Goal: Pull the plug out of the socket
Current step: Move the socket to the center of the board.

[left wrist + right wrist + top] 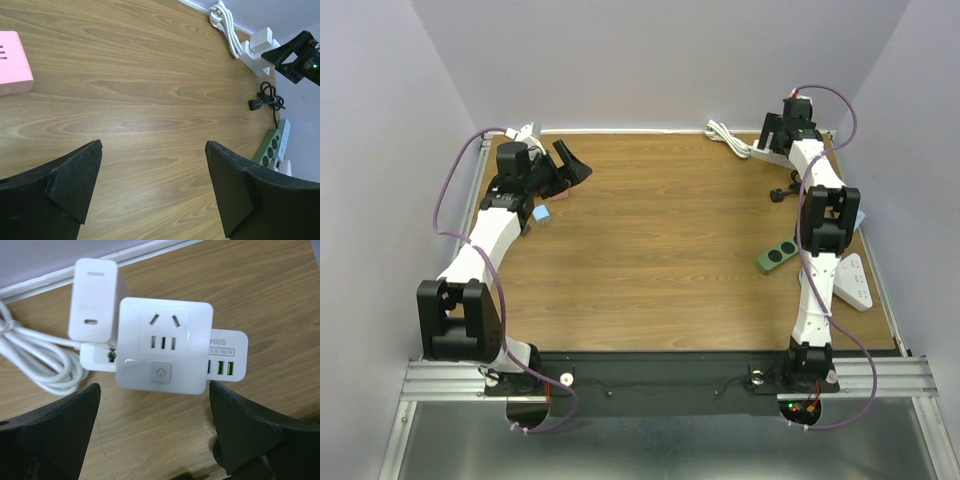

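1. One wooden table [660,230]: your white cube socket [162,347] sits at its far right corner.
2. Your right claw [155,390] hangs wide open over it, holding nothing; your left claw [153,147] is wide open too.
3. Next, grab the white cube socket and pull it off the power strip.

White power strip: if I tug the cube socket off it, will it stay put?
Probably not: the white power strip looks like light plastic lying loose on the smooth wooden table, so it may slide along with the white cube socket. The strip's coiled white cord looks slack and floppy, so it is unlikely to anchor it.
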Action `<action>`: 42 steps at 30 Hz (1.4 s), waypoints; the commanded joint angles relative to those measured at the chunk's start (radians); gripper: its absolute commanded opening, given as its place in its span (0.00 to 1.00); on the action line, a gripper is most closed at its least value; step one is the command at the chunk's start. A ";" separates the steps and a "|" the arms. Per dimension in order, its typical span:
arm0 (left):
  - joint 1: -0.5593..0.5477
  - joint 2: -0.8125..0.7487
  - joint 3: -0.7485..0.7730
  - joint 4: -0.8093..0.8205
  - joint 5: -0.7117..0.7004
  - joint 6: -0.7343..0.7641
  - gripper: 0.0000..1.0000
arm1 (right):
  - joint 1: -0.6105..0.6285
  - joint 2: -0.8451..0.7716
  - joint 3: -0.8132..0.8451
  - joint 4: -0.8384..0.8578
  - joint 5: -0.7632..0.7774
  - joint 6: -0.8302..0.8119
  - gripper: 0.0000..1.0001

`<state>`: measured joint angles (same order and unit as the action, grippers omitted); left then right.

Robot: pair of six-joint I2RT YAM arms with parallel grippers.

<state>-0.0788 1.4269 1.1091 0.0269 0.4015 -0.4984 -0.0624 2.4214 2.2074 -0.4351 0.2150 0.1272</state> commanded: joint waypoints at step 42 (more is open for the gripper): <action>-0.003 0.044 0.031 0.068 0.034 0.000 0.92 | -0.008 0.100 0.143 0.058 0.061 0.003 0.64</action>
<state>-0.0788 1.5173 1.1389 0.0689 0.4324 -0.5083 -0.0650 2.4958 2.2841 -0.4038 0.2821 0.1234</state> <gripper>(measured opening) 0.920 0.749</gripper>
